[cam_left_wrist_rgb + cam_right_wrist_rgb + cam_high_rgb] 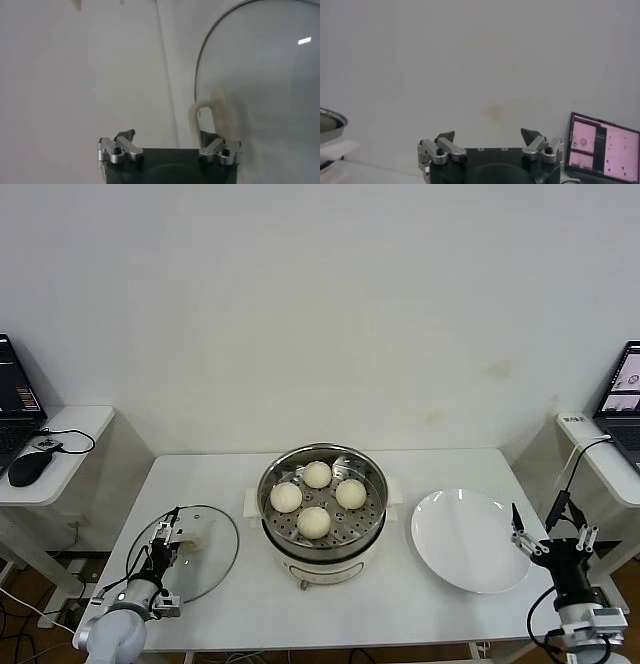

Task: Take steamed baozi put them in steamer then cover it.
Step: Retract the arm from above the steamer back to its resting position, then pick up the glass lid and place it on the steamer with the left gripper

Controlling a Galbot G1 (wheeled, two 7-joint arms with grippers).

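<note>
Straddling the cream handle (pixel 207 120) of the flat round glass lid (pixel 210 559), left gripper (pixel 170 534) spread, not clamped; right gripper (pixel 540 529) idle, jaws wide, beside white plate (pixel 470 569); four cream-white baozi (pixel 318 496) in shiny steel steamer (pixel 322 539).

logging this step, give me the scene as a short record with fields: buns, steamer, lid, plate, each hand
baozi: four steamed baozi on the perforated tray inside the steamer
steamer: uncovered, at the middle of the table
glass lid: flat on the table, on the steamer's left
white plate: bare, on the steamer's right
left hand: at the lid's handle, fingers either side of it, not shut on it
right hand: open, near the plate's outer edge, holding nothing
left to do: cover the steamer
</note>
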